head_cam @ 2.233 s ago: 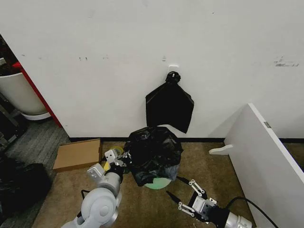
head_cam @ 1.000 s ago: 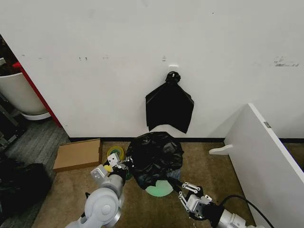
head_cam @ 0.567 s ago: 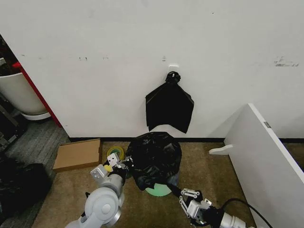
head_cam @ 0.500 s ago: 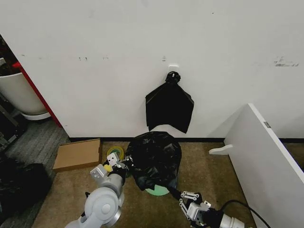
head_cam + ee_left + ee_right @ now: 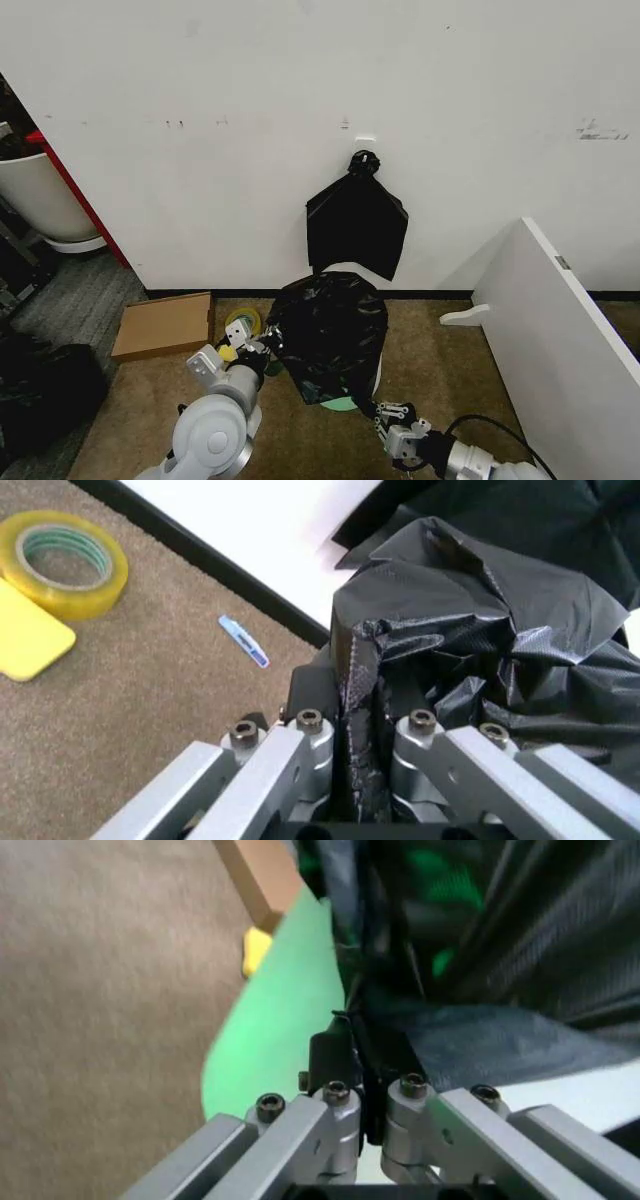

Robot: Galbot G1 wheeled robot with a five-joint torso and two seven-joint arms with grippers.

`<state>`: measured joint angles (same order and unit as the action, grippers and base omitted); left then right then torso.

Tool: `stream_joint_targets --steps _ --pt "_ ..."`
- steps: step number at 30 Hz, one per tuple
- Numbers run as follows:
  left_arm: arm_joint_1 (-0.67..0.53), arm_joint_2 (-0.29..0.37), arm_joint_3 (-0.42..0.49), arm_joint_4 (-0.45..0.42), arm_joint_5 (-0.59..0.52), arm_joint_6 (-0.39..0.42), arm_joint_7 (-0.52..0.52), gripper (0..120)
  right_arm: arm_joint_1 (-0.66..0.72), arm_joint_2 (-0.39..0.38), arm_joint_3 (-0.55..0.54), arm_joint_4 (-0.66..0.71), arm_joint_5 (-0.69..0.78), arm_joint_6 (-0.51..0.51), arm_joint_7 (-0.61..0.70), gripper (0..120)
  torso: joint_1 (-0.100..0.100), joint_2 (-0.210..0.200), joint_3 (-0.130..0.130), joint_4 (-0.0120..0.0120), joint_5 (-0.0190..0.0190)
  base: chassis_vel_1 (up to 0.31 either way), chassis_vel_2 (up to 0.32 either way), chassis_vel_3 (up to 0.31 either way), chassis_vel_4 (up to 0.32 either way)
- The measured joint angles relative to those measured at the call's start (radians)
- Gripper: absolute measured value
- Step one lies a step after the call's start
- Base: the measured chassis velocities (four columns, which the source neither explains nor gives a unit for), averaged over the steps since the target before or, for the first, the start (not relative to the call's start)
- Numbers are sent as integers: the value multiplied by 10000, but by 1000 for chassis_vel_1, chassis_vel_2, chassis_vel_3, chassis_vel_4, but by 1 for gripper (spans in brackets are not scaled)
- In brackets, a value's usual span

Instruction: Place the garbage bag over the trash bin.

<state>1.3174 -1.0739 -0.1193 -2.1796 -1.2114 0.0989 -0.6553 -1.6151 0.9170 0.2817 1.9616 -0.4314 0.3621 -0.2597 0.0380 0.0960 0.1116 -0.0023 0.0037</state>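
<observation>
The glossy black garbage bag [image 5: 325,335] is draped over the trash bin, of which a strip of pale green base [image 5: 342,404] and a bit of white wall [image 5: 376,381] show below the bag. My left gripper [image 5: 262,349] is at the bag's left side, shut on a fold of the garbage bag [image 5: 470,615]; in the left wrist view the gripper [image 5: 355,699] pinches crinkled plastic. My right gripper [image 5: 386,411] sits low at the bag's front right edge. In the right wrist view that gripper [image 5: 362,1057] is shut on the bag's hem [image 5: 450,937] beside the green base [image 5: 285,1039].
A flat black bundle of bags [image 5: 357,225] hangs on the wall behind. A cardboard box [image 5: 165,323], a yellow tape roll [image 5: 242,321] and a yellow pad [image 5: 25,641] lie on the carpet to the left. A white board [image 5: 560,330] leans at right. A large white tub [image 5: 40,195] stands far left.
My right gripper, open earlier, has moved in under the bag's front edge and shut on it. The bag hangs lower and hides more of the green base. The left gripper has kept its hold.
</observation>
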Motion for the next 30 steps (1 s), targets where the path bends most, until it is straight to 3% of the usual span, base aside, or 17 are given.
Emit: stream_joint_targets --steps 11,18,22,24,30 --pt "71 46 208 25 261 43 142 4 472 323 -386 -941 -234 45 -279 0 0 0 0 0 0 0 0 0 0" --pt "152 52 213 86 601 37 272 4 335 559 -347 -822 51 -20 -295 0 0 0 0 0 -2 0 0 0 0" --pt "173 58 194 107 938 7 372 4 -51 1105 -147 -412 575 84 -620 15 0 0 0 0 -2 0 0 0 0" --pt "179 70 180 107 981 4 382 4 -172 1195 -106 -312 633 125 -670 16 0 0 0 0 -2 0 0 0 0" --pt "296 145 62 58 1321 -49 496 4 -1147 1527 213 225 750 526 -771 43 0 0 -1 0 -2 0 0 0 0"
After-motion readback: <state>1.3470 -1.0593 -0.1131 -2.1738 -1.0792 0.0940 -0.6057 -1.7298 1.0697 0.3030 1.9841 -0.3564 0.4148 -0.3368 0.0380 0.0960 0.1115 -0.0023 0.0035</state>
